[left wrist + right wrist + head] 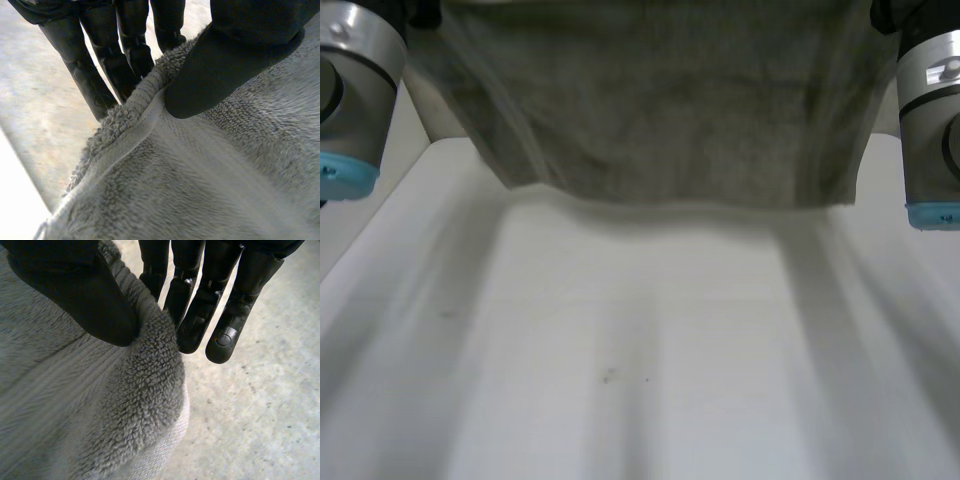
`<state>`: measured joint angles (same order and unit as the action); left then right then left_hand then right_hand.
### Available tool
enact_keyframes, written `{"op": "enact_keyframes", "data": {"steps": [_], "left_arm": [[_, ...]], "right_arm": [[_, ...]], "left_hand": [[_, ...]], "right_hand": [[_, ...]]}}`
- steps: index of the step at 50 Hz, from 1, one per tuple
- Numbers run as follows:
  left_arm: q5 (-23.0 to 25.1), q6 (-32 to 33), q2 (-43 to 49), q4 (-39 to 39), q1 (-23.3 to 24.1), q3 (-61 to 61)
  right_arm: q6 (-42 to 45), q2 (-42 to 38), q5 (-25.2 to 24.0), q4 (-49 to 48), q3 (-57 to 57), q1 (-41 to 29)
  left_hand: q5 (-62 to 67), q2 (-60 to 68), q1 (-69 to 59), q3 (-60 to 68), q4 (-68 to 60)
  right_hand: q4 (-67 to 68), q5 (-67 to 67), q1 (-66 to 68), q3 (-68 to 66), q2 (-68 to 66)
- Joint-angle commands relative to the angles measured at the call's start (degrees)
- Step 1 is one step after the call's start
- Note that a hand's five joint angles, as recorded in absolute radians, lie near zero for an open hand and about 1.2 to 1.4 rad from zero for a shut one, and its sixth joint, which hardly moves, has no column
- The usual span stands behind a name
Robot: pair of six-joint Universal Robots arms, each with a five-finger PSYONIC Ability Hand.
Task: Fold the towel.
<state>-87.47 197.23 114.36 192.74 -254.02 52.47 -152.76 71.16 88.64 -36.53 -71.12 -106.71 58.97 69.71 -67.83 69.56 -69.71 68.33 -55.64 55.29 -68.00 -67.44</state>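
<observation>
Left hand [225,60] clamps its thumb on the towel's [190,175] top hem against the fingers [95,90]. Right hand [75,295] pinches a corner the same way. Both bites look shallow, right at the edge. That plush pile could creep out, and if one side lets go, the sheet swings lopsided onto the table [640,350]. The towel is grey looped terry with a flat woven band by the hem. It hangs spread above the table, lower edge nearly level.

One towel [660,110], two robot hands [235,55] [65,290], two arms [360,90] [930,120], one table [620,350]
</observation>
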Motion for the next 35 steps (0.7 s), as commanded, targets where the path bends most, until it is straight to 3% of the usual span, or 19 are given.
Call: {"op": "enact_keyframes", "data": {"steps": [1,10,12,18,21,23,26,28,35], "left_arm": [[-1.7,-3.5,0.5,0.4,-0.1,11.0],[-0.6,-3.3,0.3,6.2,-0.5,34.5],[1.8,-3.1,0.4,9.7,-0.7,42.5],[4.5,-1.5,0.3,11.7,-1.3,50.6],[4.9,2.8,-0.5,11.1,-1.7,53.7],[4.9,9.2,-3.2,8.0,-2.4,56.5],[4.9,12.8,-5.4,5.4,-2.7,57.7],[4.8,19.5,-9.4,-1.1,-3.1,59.0],[4.4,28.2,-15.8,-17.2,-4.3,59.4]], "right_arm": [[-0.7,2.6,-3.1,-2.8,-14.8,0.1],[0.5,1.0,-9.4,-1.0,-28.7,0.3],[3.2,-1.0,-10.4,4.1,-32.8,0.3],[8.6,-1.6,-10.6,12.6,-35.0,0.4],[12.1,-1.3,-10.3,18.4,-34.4,0.5],[14.6,-0.7,-10.2,24.3,-33.7,1.2],[15.7,0.9,-9.8,27.6,-33.3,1.7],[18.6,5.5,-9.6,36.7,-32.5,2.7],[25.5,12.0,-10.1,55.2,-30.3,9.6]], "left_hand": [[11.0,10.3,-12.2,10.4,-10.3],[11.0,10.3,-12.2,10.4,-10.3],[11.0,10.3,-12.2,10.4,-10.3],[11.0,10.3,-12.2,10.4,-10.3],[11.0,10.3,-12.2,10.4,-10.3],[11.0,10.3,-12.2,10.4,-10.3],[11.0,10.3,-12.2,10.4,-10.3],[11.0,10.3,-12.2,10.4,-10.3],[11.0,10.3,-12.2,10.4,-10.3]], "right_hand": [[11.7,-14.4,24.7,-12.0,-12.6],[11.7,-14.4,24.7,-12.0,-12.6],[11.7,-14.4,24.7,-12.0,-12.6],[11.7,-14.4,24.7,-12.0,-12.6],[11.7,-14.4,24.7,-12.0,-12.6],[11.7,-14.4,24.7,-12.0,-12.6],[11.7,-14.4,24.7,-12.0,-12.6],[11.7,-14.4,24.7,-12.0,-12.6],[11.7,-14.4,24.7,-12.0,-12.6]]}}
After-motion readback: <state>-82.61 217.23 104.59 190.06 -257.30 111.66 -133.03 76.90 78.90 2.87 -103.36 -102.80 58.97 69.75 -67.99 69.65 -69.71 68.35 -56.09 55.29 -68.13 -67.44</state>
